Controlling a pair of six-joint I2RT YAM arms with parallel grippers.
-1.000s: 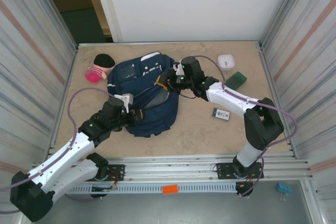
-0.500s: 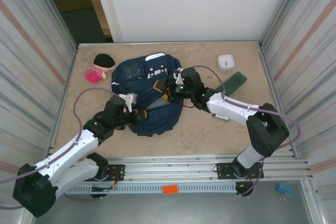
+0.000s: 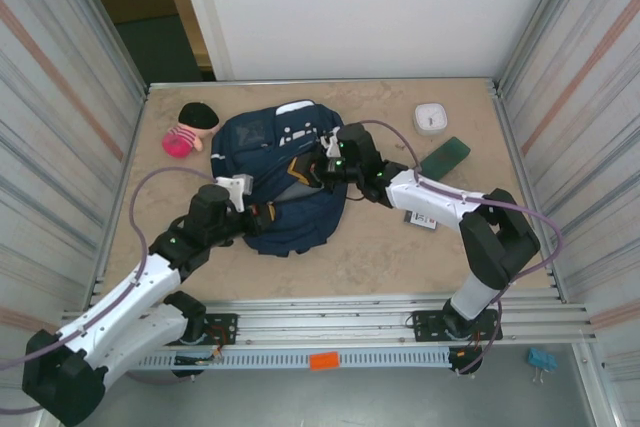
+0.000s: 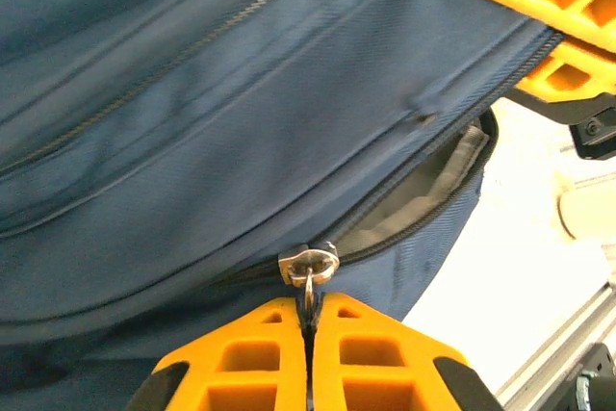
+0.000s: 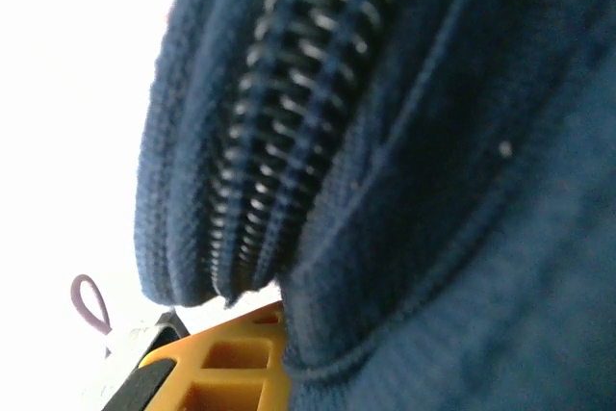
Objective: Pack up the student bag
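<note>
**Firmly clamped on the student bag (image 3: 285,147)**

Overhead, it lay centre-left, left gripper (image 3: 262,217) at its lower edge, right gripper (image 3: 312,169) at its right.
Left wrist: fingers (image 4: 255,363) pinched the zipper pull (image 4: 308,269).
Right wrist: fingers (image 5: 226,368) clenched bag fabric.

Top cam overhead; wrist cams v. close on bag (image 3: 262,139).

A lab test cell: striped curtains and a white panel enclose a rail-edged tan table (image 3: 390,257).
</note>
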